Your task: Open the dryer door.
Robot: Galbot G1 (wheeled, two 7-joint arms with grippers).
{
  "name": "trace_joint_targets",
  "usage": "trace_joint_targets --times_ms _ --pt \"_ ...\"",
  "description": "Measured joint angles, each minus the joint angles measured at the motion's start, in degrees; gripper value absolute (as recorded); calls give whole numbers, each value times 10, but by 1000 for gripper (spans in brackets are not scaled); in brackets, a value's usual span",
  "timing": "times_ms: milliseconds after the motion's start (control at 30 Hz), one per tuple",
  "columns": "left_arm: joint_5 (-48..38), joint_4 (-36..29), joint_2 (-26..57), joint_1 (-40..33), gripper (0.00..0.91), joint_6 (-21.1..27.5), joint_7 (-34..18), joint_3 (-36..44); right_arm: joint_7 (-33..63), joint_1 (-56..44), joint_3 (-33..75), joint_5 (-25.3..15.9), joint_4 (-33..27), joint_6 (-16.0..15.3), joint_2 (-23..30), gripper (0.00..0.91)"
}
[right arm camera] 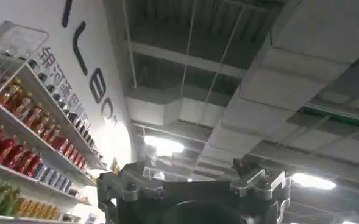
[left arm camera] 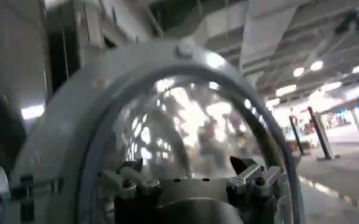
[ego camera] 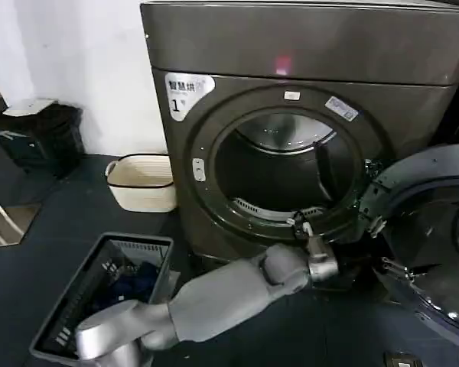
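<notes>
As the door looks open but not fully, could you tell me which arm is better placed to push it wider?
Left, probably: its pincer sits at the drum opening beside the dryer door; the right pincer points at the ceiling.

Grey-brown dryer [ego camera: 214,92] — grey-rimmed dryer door [ego camera: 424,172].

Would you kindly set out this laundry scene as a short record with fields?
Dryer: dark grey front-loader, pink light lit, white sticker marked 1.
Dryer door: swung wide open to the robot's right, inner side showing.
Drum: open and dark; contents cannot be told.
Left gripper: at the lower rim of the porthole, fingers open, holding nothing.
Right gripper: open, pointing up at a ceiling, shelves of bottles beside it.
Floor: laundry basket with dark clothes at left, cream tub by the wall.
</notes>
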Motion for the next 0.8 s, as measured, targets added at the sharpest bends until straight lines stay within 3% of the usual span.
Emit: trace_joint_targets --times_ms 333,800 --pt "-50 -38 46 6 907 -40 38 21 0 -1 -1 2 1 0 -1 907" --pt "-45 -134 184 1 907 -6 35 33 0 3 1 -13 2 6 -6 907"
